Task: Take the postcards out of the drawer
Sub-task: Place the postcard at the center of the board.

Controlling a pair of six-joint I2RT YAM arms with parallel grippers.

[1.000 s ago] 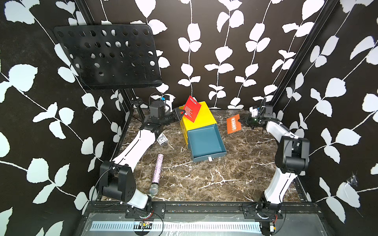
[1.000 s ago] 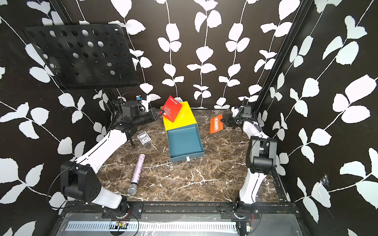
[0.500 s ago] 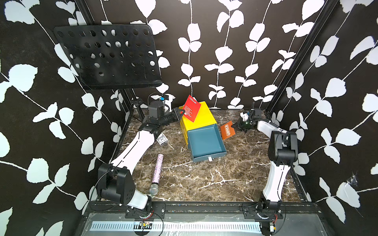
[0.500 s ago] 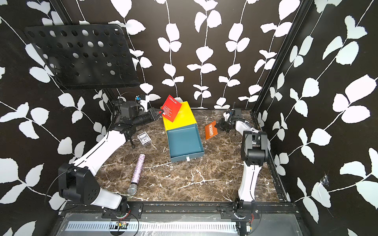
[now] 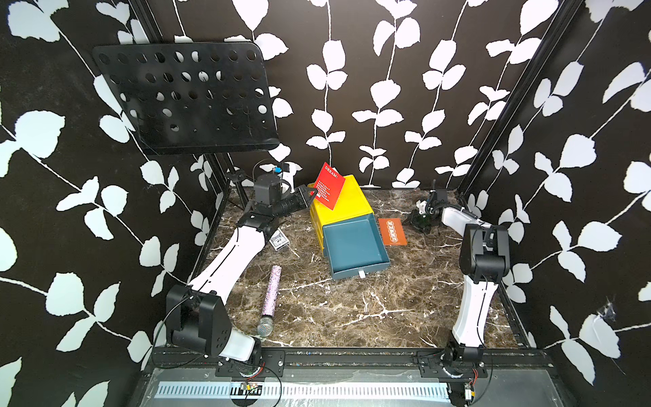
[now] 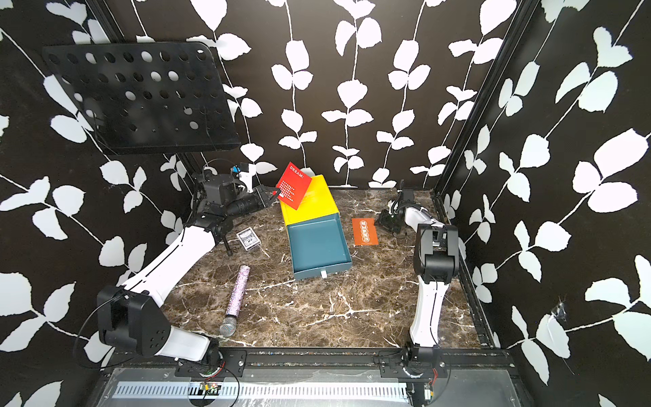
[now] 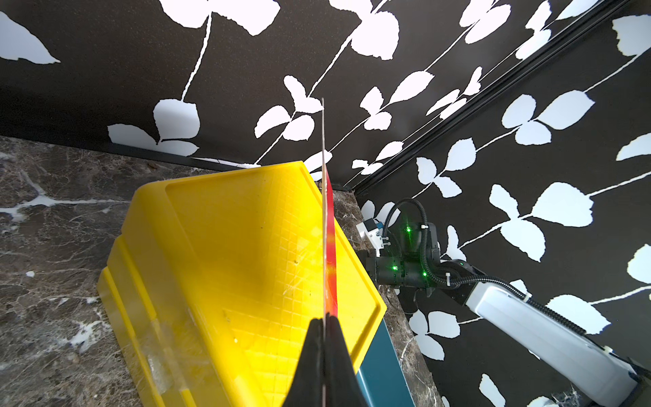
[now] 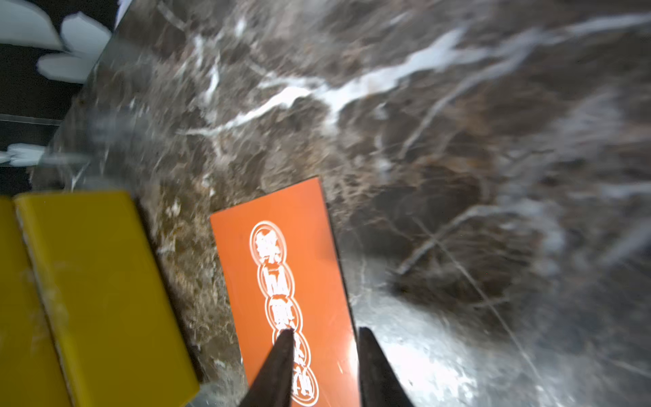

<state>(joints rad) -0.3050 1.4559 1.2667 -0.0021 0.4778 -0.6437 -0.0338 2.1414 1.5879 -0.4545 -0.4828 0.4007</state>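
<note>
Left pincer: pressed together on one corner of the red postcard, with no gap showing between the jaws.
Right pincer: spread, nothing between the jaws; low over one end of the orange postcard, one finger above the print, contact not clear.
Red postcard, place: in the air, tilted, over the top of the yellow cabinet near the desk's far edge; seen edge-on from the left wrist.
Orange postcard, place: flat on the desk just beside the drawer's right wall, toward the far right corner.
Drawer: pulled out toward the front edge, blue floor bare, no card visible inside.
Risk, red postcard: likely to pivot or slip, being gripped by a corner only; may catch the cabinet top if lowered here, or end up there instead of on the desk.
Risk, orange postcard: may be dragged or flipped if the finger above it brushes it on the way out; may slide against the drawer wall.
Risk, count: only two postcards in sight, others hidden or absent.
Look, red postcard: thin, stiff-looking, bright red, "DREAM" and rows of small pale print.
Look, orange postcard: thin, glossy, a column of white ringed characters.
</note>
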